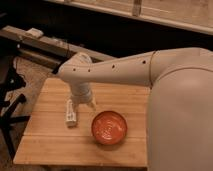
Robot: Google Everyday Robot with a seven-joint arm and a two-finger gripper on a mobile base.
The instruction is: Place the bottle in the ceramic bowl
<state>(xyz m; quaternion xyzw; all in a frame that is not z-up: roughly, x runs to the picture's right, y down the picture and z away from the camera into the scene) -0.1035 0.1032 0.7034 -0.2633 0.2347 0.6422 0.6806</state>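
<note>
Slim pale bottle (71, 113) lying flat on wooden counter (50, 145), near but clear of glossy orange-red ringed ceramic bowl (109, 127), claw (84, 102) raised beside bottle's far end, part open and empty

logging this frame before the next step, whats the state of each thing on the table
bottle: lying flat on the wooden table, left of the bowl, not in it
ceramic bowl: upright, empty
tool: pointing down, well above the table, just right of the bottle's far end
</note>
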